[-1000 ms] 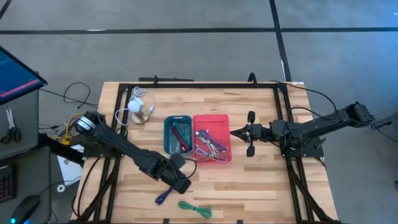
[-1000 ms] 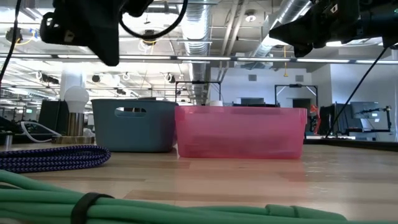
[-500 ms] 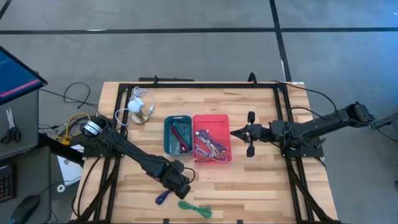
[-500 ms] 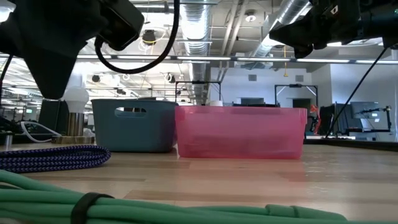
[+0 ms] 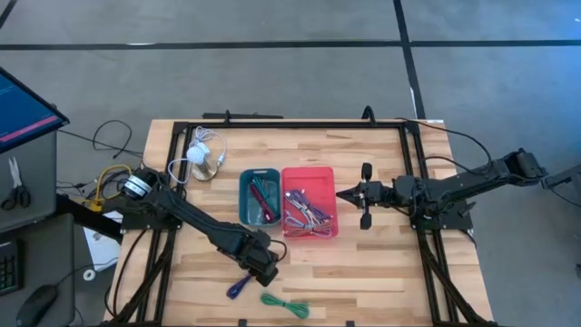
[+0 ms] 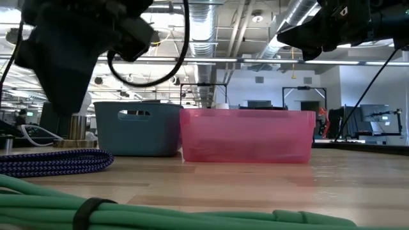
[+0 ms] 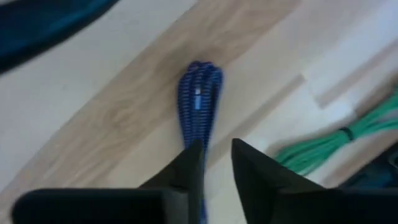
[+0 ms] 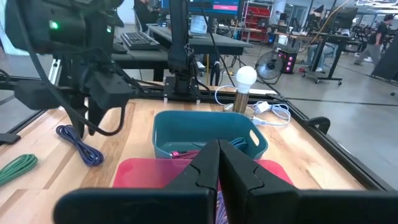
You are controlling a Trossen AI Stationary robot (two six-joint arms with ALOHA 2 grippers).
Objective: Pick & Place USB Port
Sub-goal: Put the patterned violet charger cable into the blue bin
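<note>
I see the coiled blue USB cable [image 5: 238,288] lying flat on the wooden table [image 5: 381,272], in front of the teal bin [image 5: 259,196] and just beside a coiled green cable [image 5: 284,305]. My left gripper [image 5: 263,270] hangs directly over the blue cable's end nearest the teal bin; in the left wrist view its fingers [image 7: 188,169] stand slightly parted with the blue cable running between them, holding nothing. A red bin [image 5: 310,202] of mixed cables touches the teal bin's side. My right gripper [image 5: 343,193] waits just beyond the red bin, away from the teal bin, fingers pressed together and empty. A lamp bulb [image 5: 196,155] stands to the left of the teal bin.
</note>
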